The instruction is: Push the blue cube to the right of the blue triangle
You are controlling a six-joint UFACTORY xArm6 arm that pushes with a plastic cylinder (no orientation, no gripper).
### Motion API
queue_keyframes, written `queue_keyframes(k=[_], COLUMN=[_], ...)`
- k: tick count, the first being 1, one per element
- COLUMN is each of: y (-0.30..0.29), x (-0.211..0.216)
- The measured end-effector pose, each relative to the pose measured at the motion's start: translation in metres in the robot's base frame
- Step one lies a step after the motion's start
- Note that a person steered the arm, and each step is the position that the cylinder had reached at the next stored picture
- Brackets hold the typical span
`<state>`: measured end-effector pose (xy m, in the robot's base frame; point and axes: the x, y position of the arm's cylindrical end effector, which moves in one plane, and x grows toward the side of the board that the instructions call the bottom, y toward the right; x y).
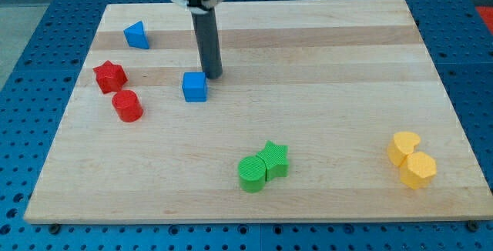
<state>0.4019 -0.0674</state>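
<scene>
Wooden board (323,51) on blue perforated table (31,20); no bins or trays, everything loose on the board surface.

Blue cube (195,86): small, solid blue, sitting flat, upper face lighter than the sides, corners reading clean.

My tip (213,75): bare dark rod end, no jaws, gripping nothing, down at board level. Blue cube just to the view's left of tip and slightly toward the view's bottom, at or nearly at contact with the cube's upper-right corner; actual touch not resolvable.

Blue triangle (136,35): left of tip and toward the view's top, well apart from it, also apart from the cube, which lies below-right of it.

Red star-like block (109,75): far left of tip, about level with it. Red cylinder (128,105): left and below tip, just beside the red star.

Green cylinder (251,174) and green star (274,159): touching pair, well below tip, slightly right.

Yellow heart-like block (403,147) and yellow hexagon-like block (418,169): touching pair, far right and below tip, near the board's right edge.
</scene>
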Motion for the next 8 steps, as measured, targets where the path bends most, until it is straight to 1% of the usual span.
queue_keyframes(k=[1, 2, 3, 4, 5, 6, 7, 8], y=[0.016, 0.024, 0.022, -0.013, -0.014, -0.014, -0.022, -0.031], x=[0.033, 0.046, 0.053, 0.053, 0.053, 0.017, -0.028, -0.045])
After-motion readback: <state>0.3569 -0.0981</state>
